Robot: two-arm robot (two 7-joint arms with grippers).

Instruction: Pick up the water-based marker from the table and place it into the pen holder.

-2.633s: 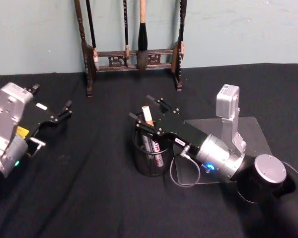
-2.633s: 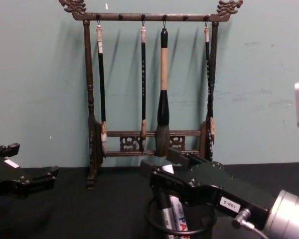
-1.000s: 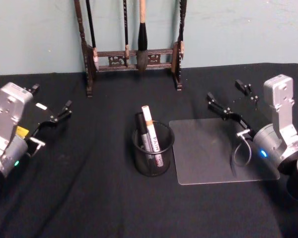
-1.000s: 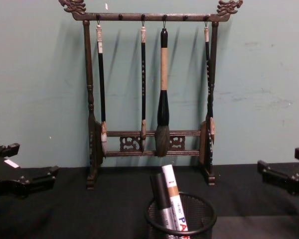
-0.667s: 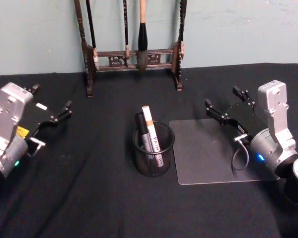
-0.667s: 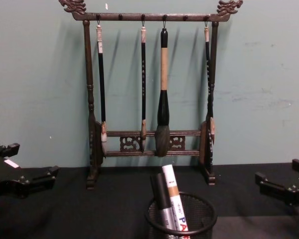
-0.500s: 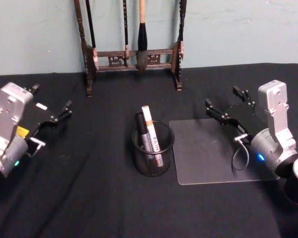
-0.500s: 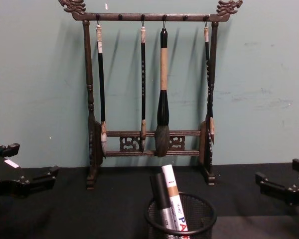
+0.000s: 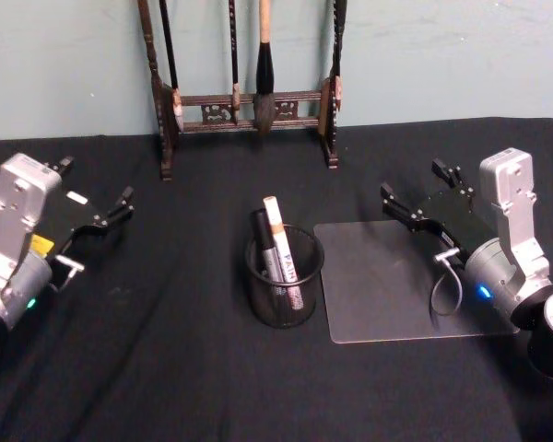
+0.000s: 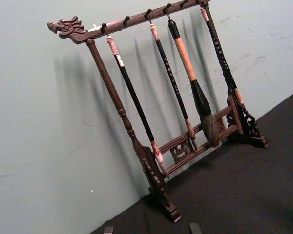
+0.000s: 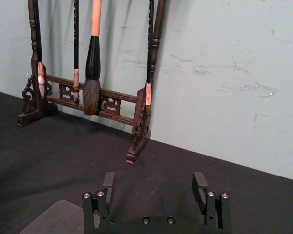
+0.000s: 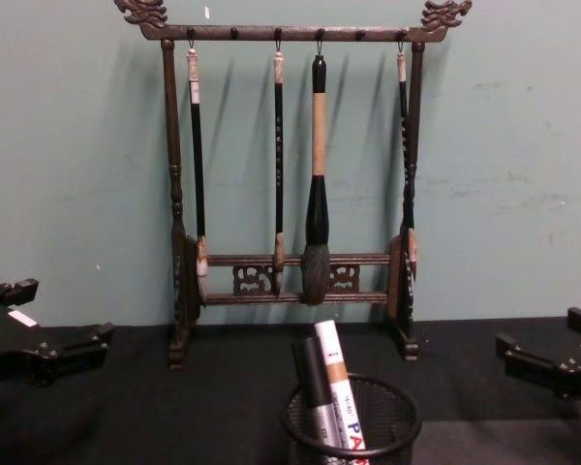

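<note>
Change: since 2.6 s ago my right gripper [image 9: 418,190] has come away from the holder's mouth to the table's right side; over the last half second nothing shifts.
Marker: the water-based marker [image 9: 280,247], white and silver with a tan band, stands tilted in the pen holder [image 9: 285,299], beside a black-capped silver pen [image 9: 264,238].
Holder: black mesh cup, upright, middle of the table [image 9: 184,368], just beside a clear flat mat [image 9: 387,295].
Right gripper: fingers spread, nothing between them, hovering over the mat's far edge, well apart from the holder.
Left gripper [image 9: 97,196]: mine too, fingers apart, holding nothing, on the table's left side.
Backdrop: dark wooden brush rack [image 12: 292,281] with four hanging brushes, at the table's far edge against a pale green wall [image 12: 504,174].
</note>
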